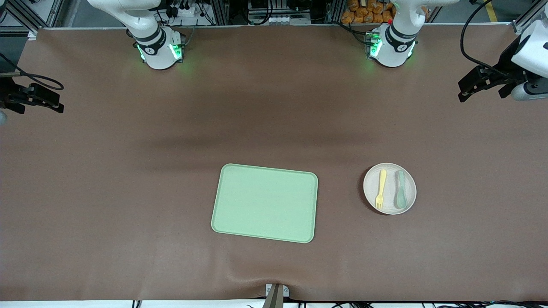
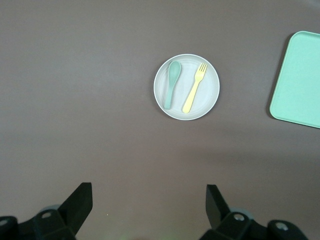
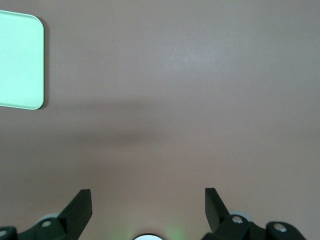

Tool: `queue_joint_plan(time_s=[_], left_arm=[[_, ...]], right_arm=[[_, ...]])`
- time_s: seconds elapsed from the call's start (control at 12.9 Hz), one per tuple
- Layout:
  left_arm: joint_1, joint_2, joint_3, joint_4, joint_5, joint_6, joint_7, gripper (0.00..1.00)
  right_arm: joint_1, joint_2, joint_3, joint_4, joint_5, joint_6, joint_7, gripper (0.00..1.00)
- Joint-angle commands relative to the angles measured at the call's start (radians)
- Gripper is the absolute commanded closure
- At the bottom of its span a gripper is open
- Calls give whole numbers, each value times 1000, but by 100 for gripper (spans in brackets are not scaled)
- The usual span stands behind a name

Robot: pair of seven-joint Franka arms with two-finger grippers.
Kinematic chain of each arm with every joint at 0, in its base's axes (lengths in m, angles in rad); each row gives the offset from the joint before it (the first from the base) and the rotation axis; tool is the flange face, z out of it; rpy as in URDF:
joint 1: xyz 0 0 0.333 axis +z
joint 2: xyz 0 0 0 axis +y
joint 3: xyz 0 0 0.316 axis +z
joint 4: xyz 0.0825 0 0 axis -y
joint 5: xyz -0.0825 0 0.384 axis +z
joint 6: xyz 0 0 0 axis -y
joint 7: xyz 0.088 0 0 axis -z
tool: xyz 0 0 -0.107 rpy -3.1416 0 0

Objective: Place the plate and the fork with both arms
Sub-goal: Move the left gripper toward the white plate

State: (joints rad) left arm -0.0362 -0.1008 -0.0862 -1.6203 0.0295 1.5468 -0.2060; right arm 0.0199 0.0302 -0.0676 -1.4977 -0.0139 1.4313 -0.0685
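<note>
A: What's cut off or hard to read?

B: The right hand (image 1: pixel 51 105) sits at the right arm's end of the desk (image 1: pixel 128 171), its arm mostly out of frame. In its wrist view the fingers (image 3: pixel 82 207) stand wide apart, released, holding nothing. The left hand (image 1: pixel 471 87) hangs over the left arm's end, also spread and empty.

A: Where's the plate?

B: The plate (image 1: pixel 389 188) lies flat on the desk, toward the left arm's end, apart from the light-green tray (image 1: pixel 265 203).

A: And the fork?

B: The fork (image 1: pixel 380 188) lies on the plate, long axis from 12 to 6 o'clock in the front view, tines at 6. A grey-green spoon (image 1: pixel 400 189) lies parallel beside it, bowl at 6.

A: Room to move?

B: Bare desk surrounds plate and tray; the tray's surface carries nothing.
</note>
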Motion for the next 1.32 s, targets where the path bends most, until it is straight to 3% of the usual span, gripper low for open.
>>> queue_joint_plan(time_s=[0.0,0.54,0.7,0.93,1.24], left_arm=[[-10,16,5,36,-19,-28,2,0],[1,96,6,-12,-19,11,-1,0],[10,128,6,-116,-17,167,-1,0],[15,177,8,-327,-17,505,-3,0],[45,347,6,-395,-17,747,-12,0]], right_arm=[[-6,-23,6,-21,-3,6,-11,0],[-6,-23,6,-21,-5,6,-13,0],[-6,-23,6,-21,-3,6,-11,0],[-6,-23,6,-21,-5,6,-13,0],[-6,-23,6,-21,-5,8,-11,0]])
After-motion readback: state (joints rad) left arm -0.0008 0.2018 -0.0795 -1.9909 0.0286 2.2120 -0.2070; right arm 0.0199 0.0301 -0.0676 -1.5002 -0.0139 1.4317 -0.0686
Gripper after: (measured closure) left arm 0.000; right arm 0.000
